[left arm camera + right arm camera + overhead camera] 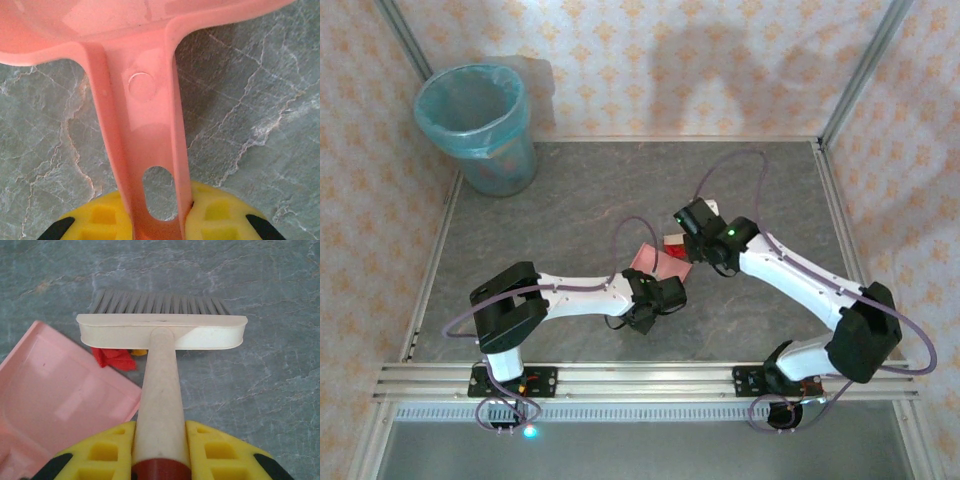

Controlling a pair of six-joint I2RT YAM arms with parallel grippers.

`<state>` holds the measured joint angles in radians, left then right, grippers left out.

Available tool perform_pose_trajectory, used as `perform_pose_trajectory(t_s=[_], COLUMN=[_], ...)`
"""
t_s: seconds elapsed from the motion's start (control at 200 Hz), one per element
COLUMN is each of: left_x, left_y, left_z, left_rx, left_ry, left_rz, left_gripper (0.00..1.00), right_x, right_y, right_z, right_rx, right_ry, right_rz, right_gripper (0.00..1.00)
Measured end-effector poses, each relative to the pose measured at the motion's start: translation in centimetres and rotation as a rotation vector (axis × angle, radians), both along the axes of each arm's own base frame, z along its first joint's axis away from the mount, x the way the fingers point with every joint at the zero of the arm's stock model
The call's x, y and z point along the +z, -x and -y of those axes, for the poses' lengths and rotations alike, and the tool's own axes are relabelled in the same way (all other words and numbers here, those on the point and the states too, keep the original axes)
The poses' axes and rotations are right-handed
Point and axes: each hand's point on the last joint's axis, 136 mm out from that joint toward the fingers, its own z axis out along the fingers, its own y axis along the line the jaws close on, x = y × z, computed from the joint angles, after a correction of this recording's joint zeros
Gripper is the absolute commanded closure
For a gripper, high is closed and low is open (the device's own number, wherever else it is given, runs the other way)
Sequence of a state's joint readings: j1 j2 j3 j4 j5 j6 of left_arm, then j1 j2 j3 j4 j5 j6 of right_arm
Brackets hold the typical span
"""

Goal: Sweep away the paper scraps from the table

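Right wrist: the brush, clamped by the right pincer, should be dragged low so the paper scraps are pushed onto the dustpan lip.

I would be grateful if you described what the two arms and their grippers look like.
The left arm and right arm have white links and black joint housings, with thin purplish cables looping alongside. Their fingers are yellow with square recesses and black ends.
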<state>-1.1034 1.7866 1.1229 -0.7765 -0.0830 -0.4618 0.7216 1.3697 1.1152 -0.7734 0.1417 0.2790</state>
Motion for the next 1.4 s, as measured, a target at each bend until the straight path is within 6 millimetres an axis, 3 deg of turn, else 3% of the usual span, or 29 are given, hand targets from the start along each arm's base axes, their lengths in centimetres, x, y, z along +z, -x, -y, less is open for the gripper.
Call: perform_pose_trajectory(t_s=[0.225, 0.445, 0.565, 0.836, 0.996, 1.131, 1.401], left_x=[0.0, 0.6, 1.2, 2.6, 2.9, 2.6, 2.3], left_y=[0.0, 0.2, 0.7, 2.1, 1.9, 1.7, 0.1], left_z=[0.0, -0.1, -0.4, -0.6, -0.2, -0.5, -1.5], left_rx=[0.001, 0.009, 0.018, 0.004, 0.011, 0.022, 0.090], left_ry=[0.001, 0.013, 0.018, 0.005, -0.004, -0.022, -0.044], left_rz=[0.000, -0.002, -0.014, -0.025, -0.030, -0.039, -0.062], left_gripper=[1.00, 1.00, 1.00, 1.00, 1.00, 1.00, 1.00], right_x=[1.9, 5.8, 6.9, 5.0, 3.3, 3.1, 2.5], right_y=[2.1, 2.9, 2.5, 1.0, 0.6, 0.6, 2.5], right_z=[-0.2, 1.7, 3.0, 5.0, 4.6, 4.4, 1.9], right_rx=[0.033, -0.014, -0.058, -0.128, -0.097, -0.080, 0.044], right_ry=[-0.073, -0.133, -0.122, -0.012, 0.039, 0.045, 0.043], right_rz=[-0.009, 0.110, 0.164, 0.146, 0.095, 0.086, 0.045], right_gripper=[1.00, 1.00, 1.00, 1.00, 1.00, 1.00, 1.00])
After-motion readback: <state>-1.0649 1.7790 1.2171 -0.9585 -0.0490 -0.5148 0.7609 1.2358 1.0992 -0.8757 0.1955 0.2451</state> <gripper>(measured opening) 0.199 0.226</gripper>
